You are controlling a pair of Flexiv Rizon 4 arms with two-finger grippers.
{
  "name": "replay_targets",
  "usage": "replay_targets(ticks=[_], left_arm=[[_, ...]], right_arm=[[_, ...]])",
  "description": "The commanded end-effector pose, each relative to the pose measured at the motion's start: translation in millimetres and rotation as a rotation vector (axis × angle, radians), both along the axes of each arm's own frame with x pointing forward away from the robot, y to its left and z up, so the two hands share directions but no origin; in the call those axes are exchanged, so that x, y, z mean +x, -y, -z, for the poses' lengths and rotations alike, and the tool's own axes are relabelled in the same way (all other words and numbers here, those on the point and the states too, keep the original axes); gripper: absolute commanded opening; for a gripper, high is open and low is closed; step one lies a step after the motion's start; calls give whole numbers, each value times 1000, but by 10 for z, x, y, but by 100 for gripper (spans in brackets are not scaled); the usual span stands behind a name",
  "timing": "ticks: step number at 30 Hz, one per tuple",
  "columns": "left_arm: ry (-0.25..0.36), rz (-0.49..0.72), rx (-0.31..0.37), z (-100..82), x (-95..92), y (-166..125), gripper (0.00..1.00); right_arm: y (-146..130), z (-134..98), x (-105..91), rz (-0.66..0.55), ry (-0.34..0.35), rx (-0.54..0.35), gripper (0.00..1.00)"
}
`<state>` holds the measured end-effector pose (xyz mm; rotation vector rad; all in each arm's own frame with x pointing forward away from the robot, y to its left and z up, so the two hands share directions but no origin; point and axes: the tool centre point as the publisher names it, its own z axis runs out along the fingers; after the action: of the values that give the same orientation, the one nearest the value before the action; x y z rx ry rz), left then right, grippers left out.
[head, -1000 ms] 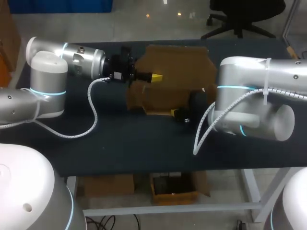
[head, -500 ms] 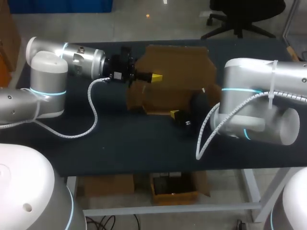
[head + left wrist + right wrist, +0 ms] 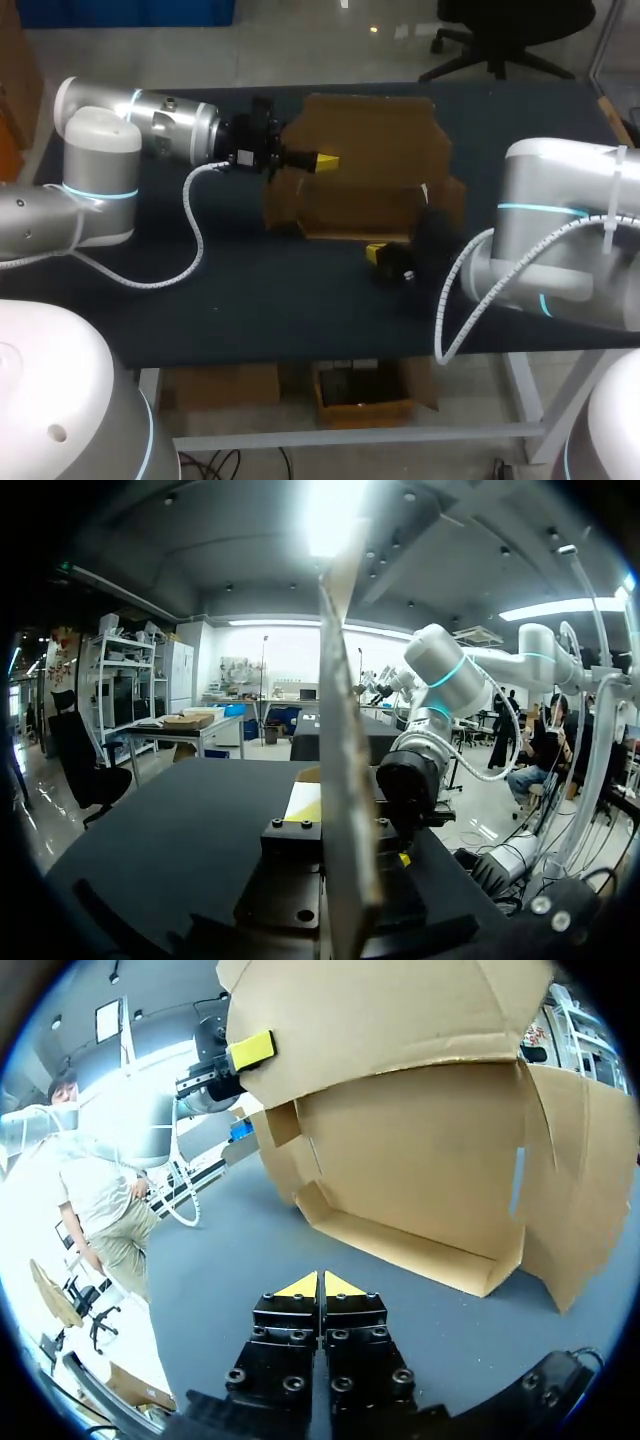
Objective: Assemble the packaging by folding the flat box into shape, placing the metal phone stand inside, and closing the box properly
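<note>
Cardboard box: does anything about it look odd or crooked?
Half-folded, not damaged: the box stands open, its side flap splaying outward, one panel pinched in the left gripper. No phone stand is in view.

The left arm (image 3: 100, 170) and the right arm (image 3: 570, 250) are fat round tubes, silver and white, with thin light-blue rings at the joints. A white curly cable (image 3: 195, 230) hangs from each. The black fingers (image 3: 288, 1317) have small screws and yellow tips.

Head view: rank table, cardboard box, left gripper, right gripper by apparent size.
1. table
2. cardboard box
3. left gripper and right gripper: they look alike, and the right one blends into the dark table, so unranked.
</note>
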<state>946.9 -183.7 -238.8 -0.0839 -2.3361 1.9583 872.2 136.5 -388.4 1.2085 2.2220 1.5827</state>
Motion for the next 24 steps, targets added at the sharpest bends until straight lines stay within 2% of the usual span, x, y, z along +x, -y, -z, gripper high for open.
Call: replay_targets(ticks=[1, 14, 24], left_arm=[[1, 1, -1, 33, 3, 10, 0], [1, 1, -1, 33, 3, 10, 0], [1, 1, -1, 33, 3, 10, 0]], right_arm=[[211, -126, -216, -4, 23, 16, 0], [385, -336, -507, -17, 62, -13, 0], [788, -467, -651, -13, 68, -38, 0]])
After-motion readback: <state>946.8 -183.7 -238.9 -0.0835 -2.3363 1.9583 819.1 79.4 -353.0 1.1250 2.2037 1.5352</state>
